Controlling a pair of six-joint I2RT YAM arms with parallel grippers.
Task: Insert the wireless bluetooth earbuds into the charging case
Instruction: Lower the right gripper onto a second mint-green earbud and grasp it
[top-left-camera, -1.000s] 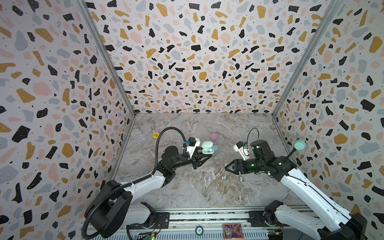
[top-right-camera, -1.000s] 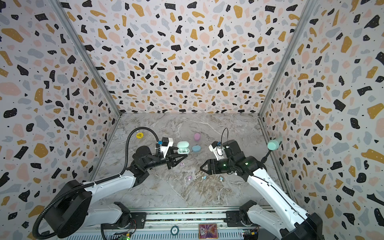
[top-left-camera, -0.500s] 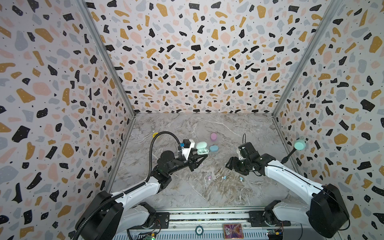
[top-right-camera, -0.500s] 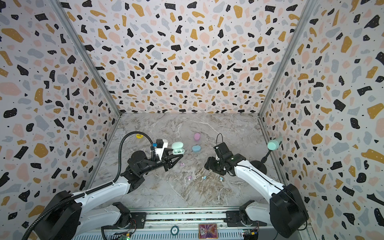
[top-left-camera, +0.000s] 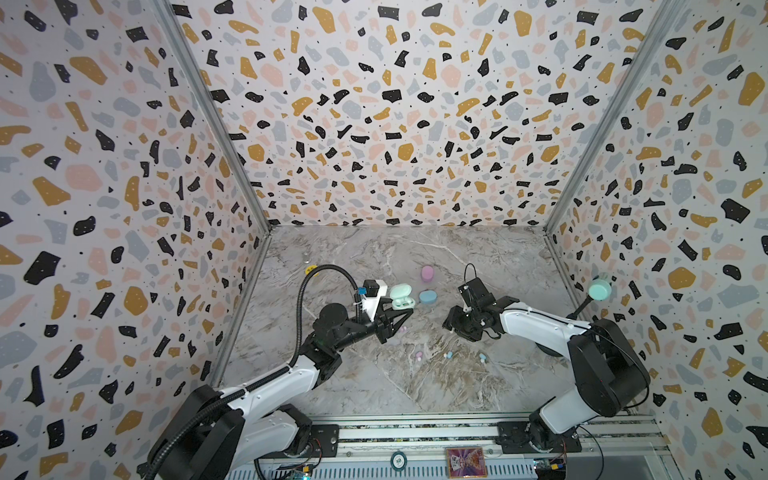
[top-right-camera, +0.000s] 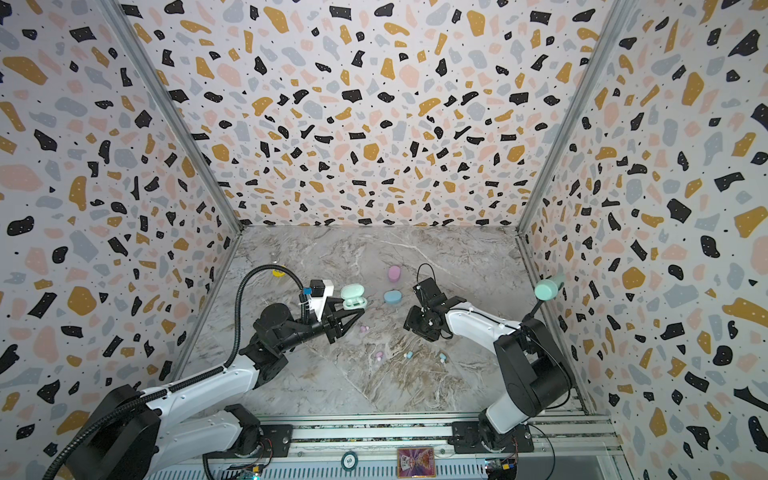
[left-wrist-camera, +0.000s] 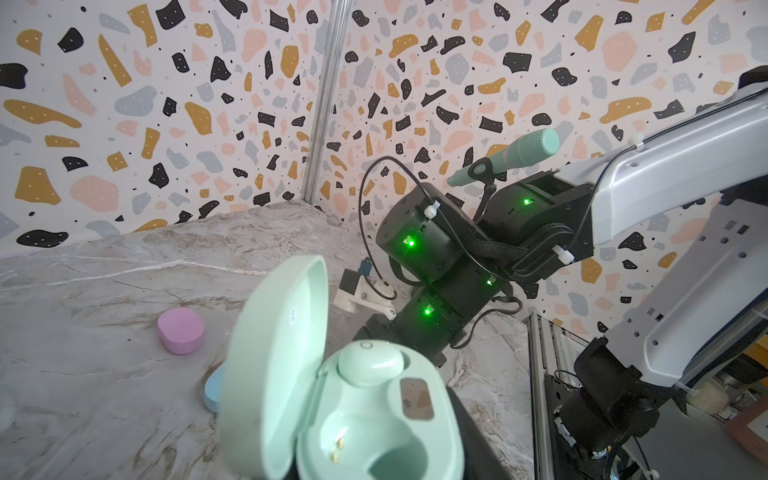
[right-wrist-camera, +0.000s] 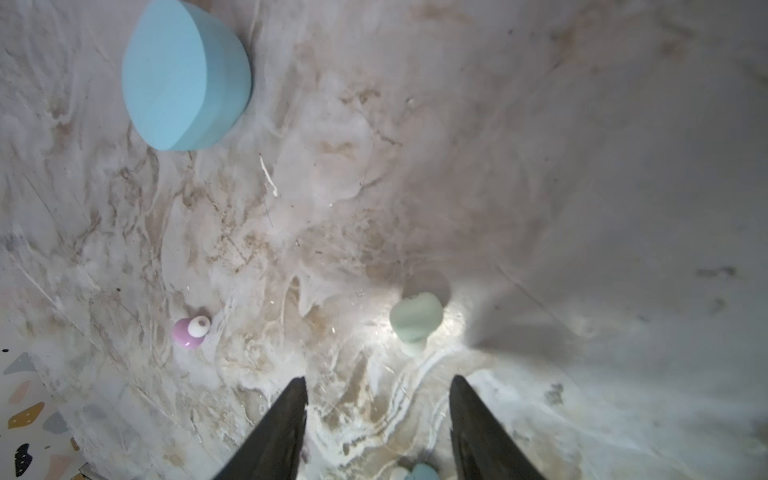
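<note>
The left pincer (top-left-camera: 405, 312) grips the open case (left-wrist-camera: 374, 415) for loading; at its three o'clock, the right pincer (right-wrist-camera: 378, 379) gapes toward a mint earbud (right-wrist-camera: 415, 318).

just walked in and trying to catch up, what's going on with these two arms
The left gripper holds the mint case with its lid open; one mint earbud sits in it and the other slot is empty. The right gripper is open over the table, with a loose mint earbud just ahead of its fingers, not gripped. The pink case and blue case lie shut, and a pink earbud lies loose.
</note>
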